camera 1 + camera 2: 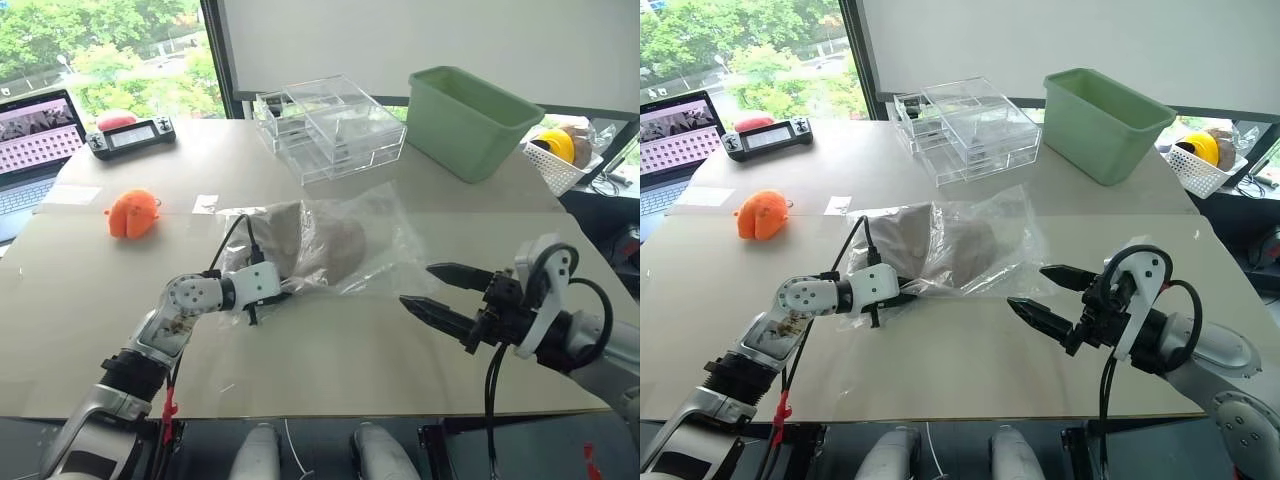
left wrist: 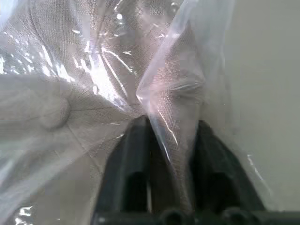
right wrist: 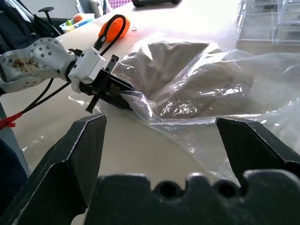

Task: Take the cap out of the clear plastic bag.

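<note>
Cap (image 1: 320,240): we see beige fabric lying inside the clear plastic bag (image 1: 385,235), at the middle of the bench (image 1: 330,350).
Bag: we find it crinkled and flat on the bench, its near-left edge pulled toward the left pincer (image 1: 268,292).
Left pincer: we see its two black fingers (image 2: 133,154) pinched narrow on a fold of bag film, with cap fabric showing through the plastic between them; whether the fabric itself is caught we cannot tell.
Right pincer (image 1: 438,290): we find it spread wide, holding nothing, just off the bag's right edge and above the bench.
Far side: we note clear acrylic boxes (image 1: 330,125) and a green bin (image 1: 470,120) to their right.
Left side: we see an orange toy (image 1: 132,213), a handheld controller (image 1: 132,136) and a laptop (image 1: 30,150).
</note>
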`<act>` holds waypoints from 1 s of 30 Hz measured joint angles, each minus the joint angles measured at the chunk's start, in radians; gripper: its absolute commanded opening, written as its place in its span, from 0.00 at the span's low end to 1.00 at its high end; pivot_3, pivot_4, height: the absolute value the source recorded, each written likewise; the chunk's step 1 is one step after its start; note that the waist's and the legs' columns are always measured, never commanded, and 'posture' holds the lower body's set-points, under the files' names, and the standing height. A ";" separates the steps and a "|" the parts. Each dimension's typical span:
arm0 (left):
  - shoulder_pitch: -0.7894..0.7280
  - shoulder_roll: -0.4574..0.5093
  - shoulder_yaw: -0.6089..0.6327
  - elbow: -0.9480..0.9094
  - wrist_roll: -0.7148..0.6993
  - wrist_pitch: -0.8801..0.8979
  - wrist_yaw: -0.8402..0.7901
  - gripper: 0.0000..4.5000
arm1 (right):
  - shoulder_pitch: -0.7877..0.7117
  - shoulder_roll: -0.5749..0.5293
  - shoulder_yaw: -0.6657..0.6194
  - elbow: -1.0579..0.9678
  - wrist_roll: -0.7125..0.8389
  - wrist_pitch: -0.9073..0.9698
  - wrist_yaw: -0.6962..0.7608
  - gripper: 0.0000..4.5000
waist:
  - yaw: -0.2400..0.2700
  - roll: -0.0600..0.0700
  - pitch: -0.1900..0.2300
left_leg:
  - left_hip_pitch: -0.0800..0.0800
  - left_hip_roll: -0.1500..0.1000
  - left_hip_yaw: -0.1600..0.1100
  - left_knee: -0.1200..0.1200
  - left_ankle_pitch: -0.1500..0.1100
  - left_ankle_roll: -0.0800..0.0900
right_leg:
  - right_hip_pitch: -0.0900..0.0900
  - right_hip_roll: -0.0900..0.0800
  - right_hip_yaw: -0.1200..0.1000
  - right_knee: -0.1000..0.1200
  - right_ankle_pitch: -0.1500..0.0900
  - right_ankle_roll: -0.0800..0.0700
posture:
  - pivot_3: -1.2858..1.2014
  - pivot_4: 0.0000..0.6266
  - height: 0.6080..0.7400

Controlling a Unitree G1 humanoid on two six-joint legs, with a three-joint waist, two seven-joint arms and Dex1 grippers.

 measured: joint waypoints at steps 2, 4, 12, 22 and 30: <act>-0.016 0.000 0.000 0.026 0.013 -0.017 0.002 0.01 | 0.000 0.002 0.002 0.000 -0.002 -0.001 -0.003 1.00 | -0.002 0.000 0.000 | 0.000 0.000 0.000 0.000 0.000 0.000 | 0.000 0.000 0.000 0.000 0.000 0.000 | 0.52 0.24 0.96; -0.036 0.000 -0.003 0.062 0.032 -0.050 0.010 0.01 | -0.001 0.002 0.004 0.000 -0.002 -0.002 -0.006 1.00 | -0.004 0.000 0.000 | 0.000 0.000 0.000 0.000 0.000 0.000 | 0.000 0.000 0.000 0.000 0.000 0.000 | 0.52 0.24 0.96; -0.150 0.019 -0.033 0.308 0.126 -0.391 0.036 0.01 | -0.032 0.008 0.041 0.006 -0.015 -0.010 -0.014 1.00 | -0.008 0.000 0.000 | -0.001 0.000 0.000 0.000 0.000 0.000 | -0.001 0.000 0.000 0.000 0.000 0.000 | 0.52 0.24 0.96; -0.339 0.087 -0.080 0.854 0.034 -1.274 -0.110 0.01 | -0.066 0.040 0.130 0.077 -0.131 -0.043 0.000 1.00 | -0.001 -0.001 0.001 | -0.011 -0.001 -0.001 0.000 -0.001 0.001 | -0.008 -0.001 -0.002 -0.001 0.003 -0.006 | 0.52 0.24 0.96; -0.376 0.137 -0.226 0.898 -0.061 -1.542 -0.148 0.01 | -0.030 0.058 0.163 0.082 -0.226 -0.060 0.000 1.00 | 0.002 -0.001 0.001 | -0.010 -0.001 -0.001 0.004 -0.001 0.001 | -0.006 -0.001 -0.002 0.000 0.003 -0.004 | 0.52 0.24 0.96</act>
